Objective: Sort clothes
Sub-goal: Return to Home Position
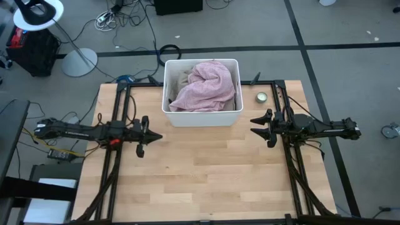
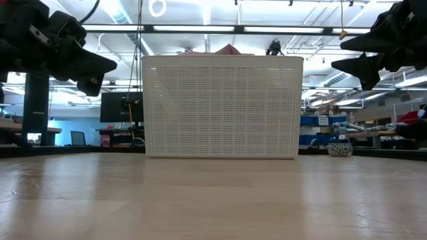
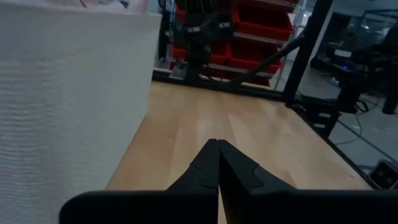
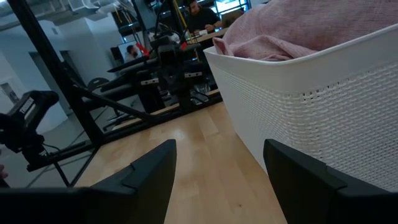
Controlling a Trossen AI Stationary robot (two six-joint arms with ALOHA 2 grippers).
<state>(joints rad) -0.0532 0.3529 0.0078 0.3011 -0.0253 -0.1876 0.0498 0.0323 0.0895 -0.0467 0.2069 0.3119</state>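
Observation:
A white plastic bin stands at the table's far middle, with a pale pink garment heaped on top inside it and a light grey-beige one showing at its far left corner. The other clothes are hidden. My left gripper is shut and empty, above the table left of the bin's near corner. My right gripper is open and empty, above the table right of the bin; its wrist view shows the bin wall and the pink garment.
A small round tin sits on the table right of the bin. Dark frame rails run along the table's left and right sides. Bare wooden tabletop lies between the arms and toward the near edge.

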